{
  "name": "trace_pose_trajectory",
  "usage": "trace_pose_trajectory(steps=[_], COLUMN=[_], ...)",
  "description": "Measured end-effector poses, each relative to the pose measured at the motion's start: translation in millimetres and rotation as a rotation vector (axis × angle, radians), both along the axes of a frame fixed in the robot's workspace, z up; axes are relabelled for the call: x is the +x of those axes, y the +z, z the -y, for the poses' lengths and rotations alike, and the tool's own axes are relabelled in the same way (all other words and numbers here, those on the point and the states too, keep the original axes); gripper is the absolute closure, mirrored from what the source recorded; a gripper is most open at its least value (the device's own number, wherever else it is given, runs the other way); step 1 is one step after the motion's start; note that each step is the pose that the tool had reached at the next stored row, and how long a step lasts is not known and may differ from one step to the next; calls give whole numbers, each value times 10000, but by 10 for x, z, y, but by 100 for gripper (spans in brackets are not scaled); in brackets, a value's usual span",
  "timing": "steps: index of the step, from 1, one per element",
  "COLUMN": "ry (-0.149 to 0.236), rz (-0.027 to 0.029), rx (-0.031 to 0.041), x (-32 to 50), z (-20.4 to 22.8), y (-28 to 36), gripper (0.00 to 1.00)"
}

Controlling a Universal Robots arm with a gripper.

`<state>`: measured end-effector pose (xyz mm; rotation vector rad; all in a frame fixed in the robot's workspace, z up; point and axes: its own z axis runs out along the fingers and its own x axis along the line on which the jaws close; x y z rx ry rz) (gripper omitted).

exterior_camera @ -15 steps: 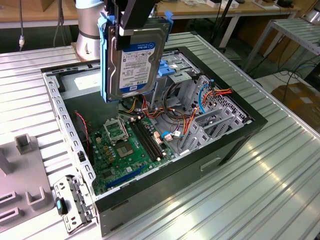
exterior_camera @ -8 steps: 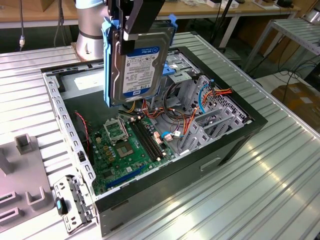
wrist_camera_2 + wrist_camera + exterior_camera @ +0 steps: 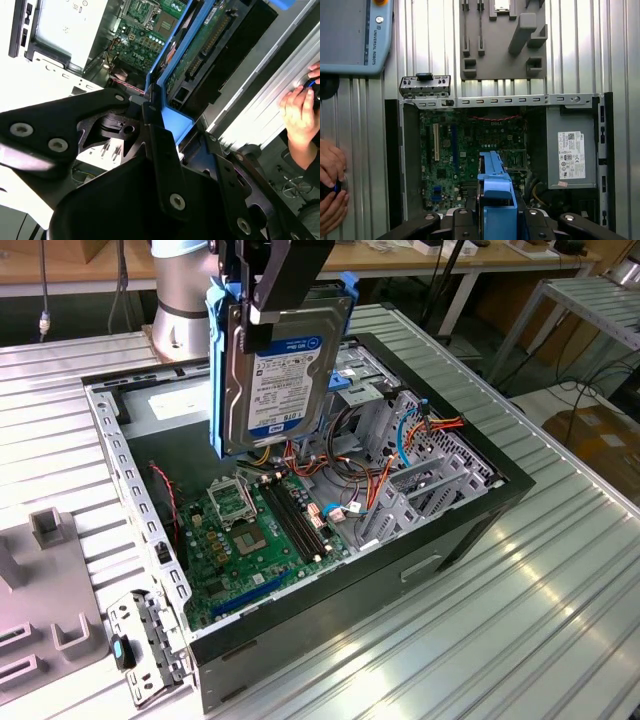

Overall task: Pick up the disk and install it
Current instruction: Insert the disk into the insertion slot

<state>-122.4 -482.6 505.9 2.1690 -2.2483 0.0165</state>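
Observation:
In the exterior view my gripper (image 3: 266, 312) is shut on the top edge of the disk (image 3: 285, 380). The disk hangs upright, its blue-and-white label facing the camera and blue rails along its sides. It hovers above the open computer case (image 3: 470, 515), over the motherboard (image 3: 250, 530) and just to the exterior view's left of the metal drive bay (image 3: 395, 405). In the second wrist view the black fingers (image 3: 160, 145) clamp the blue rail, and the disk's green circuit board (image 3: 200, 45) shows beyond them. The first wrist view looks down along the blue rail (image 3: 497, 197) into the case.
A grey power-supply box (image 3: 570, 150) with a white sticker sits at one end of the case. Loose cables (image 3: 420, 430) run by the drive bay. A grey fixture plate (image 3: 505, 45), a metal bracket (image 3: 425, 85) and a teach pendant (image 3: 350, 35) lie on the ribbed table. A person's hand (image 3: 330, 187) rests beside the case.

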Motion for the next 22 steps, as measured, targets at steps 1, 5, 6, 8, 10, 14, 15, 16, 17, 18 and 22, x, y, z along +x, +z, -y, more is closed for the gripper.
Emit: trace_pose_trajectory(steps=[1,5,6,8,10,14,15,16,17,18,22], ry=[0,2,2,0,-2,-6,-8,-9,-10,-11,-17], rz=[0,0,0,0,0,0,0,0,0,0,-1], rx=[0,0,0,-1,0,-3,-3,-4,-2,-3,-4], x=[0,8,18,54,96,182,197,224,243,254,291], z=[0,2,3,6,9,12,13,15,16,17,27], y=[0,0,0,0,-1,-1,-2,-1,-2,-2,-2], gripper=[63,63,63,63,63,63,63,63,63,63,63])
